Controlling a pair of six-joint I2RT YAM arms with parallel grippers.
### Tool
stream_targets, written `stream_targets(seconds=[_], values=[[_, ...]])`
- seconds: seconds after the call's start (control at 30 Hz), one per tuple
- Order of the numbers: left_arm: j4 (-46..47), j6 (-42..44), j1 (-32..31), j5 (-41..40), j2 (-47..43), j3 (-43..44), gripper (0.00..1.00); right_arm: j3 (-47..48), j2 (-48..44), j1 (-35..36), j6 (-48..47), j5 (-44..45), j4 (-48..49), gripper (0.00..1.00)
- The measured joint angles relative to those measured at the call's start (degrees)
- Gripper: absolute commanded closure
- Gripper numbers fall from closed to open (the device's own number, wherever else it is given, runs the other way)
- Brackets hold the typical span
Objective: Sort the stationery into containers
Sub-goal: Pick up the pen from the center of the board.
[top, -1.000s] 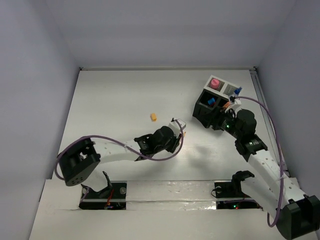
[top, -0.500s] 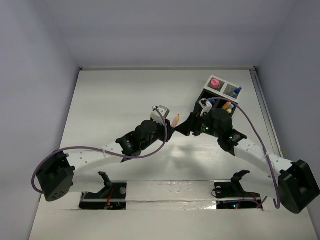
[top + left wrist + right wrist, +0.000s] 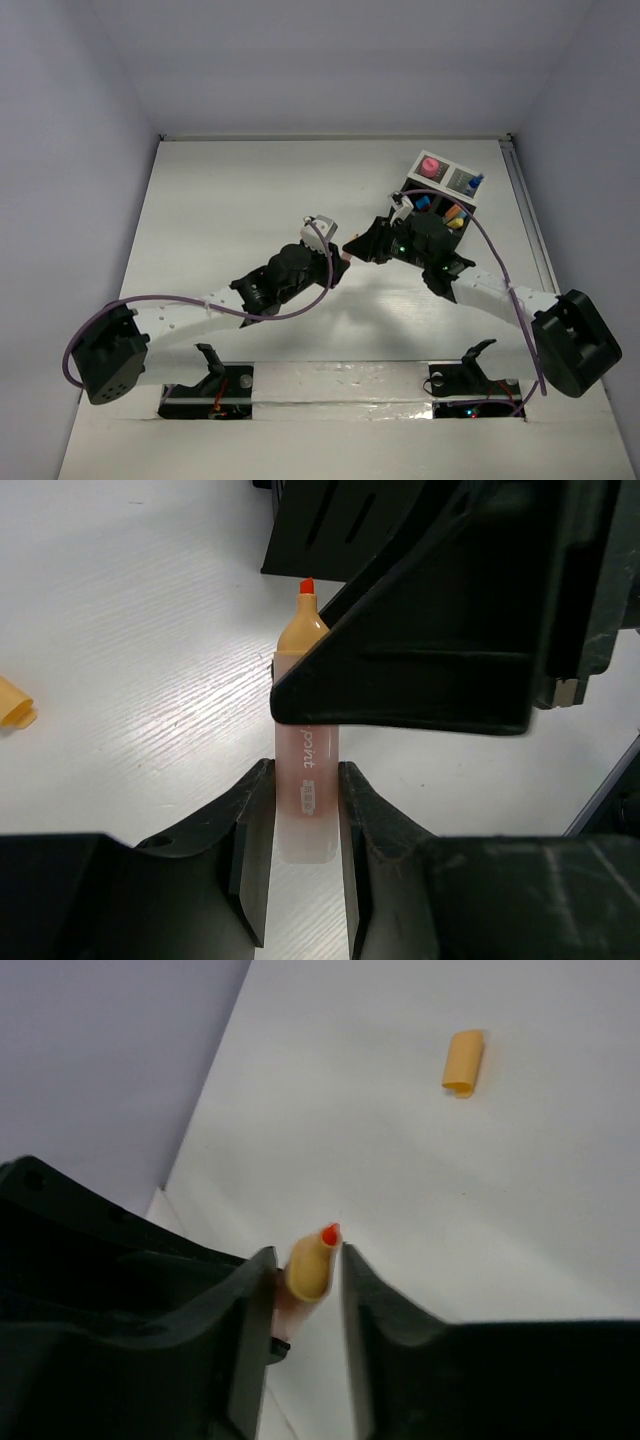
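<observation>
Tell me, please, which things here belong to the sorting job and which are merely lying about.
Part of the job: highlighter, clamped by the left gripper, tip inside the right gripper; loose orange cap; black divided box, holding coloured sticks; white divided tray behind it, holding a pink round piece.
Just there: purple cable; base brackets.

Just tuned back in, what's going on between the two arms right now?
It looks like a handover. The left hand holds an uncapped orange highlighter by its tail end. The right hand brackets the tip end; whether it grips yet is unclear. The cap lies loose on the table, and the divided box sits at the back right.
</observation>
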Motion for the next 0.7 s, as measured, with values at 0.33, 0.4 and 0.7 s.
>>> stream_targets(seconds=[0.33, 0.4, 0.7], values=[[0.39, -0.85, 0.35, 1.16, -1.99, -0.85, 0.55, 0.44, -0.09, 0.46, 1.49, 1.44, 1.92, 1.00], [0.83, -1.73, 1.16, 2.93, -3.41, -1.18, 0.53, 0.70, -0.07, 0.46, 1.33, 1.40, 2.19, 1.00], [6.51, -9.97, 12.24, 17.29, -12.26, -8.87, 0.46, 4.13, 4.09, -1.60, 3.56, -8.96, 11.47, 1.00]])
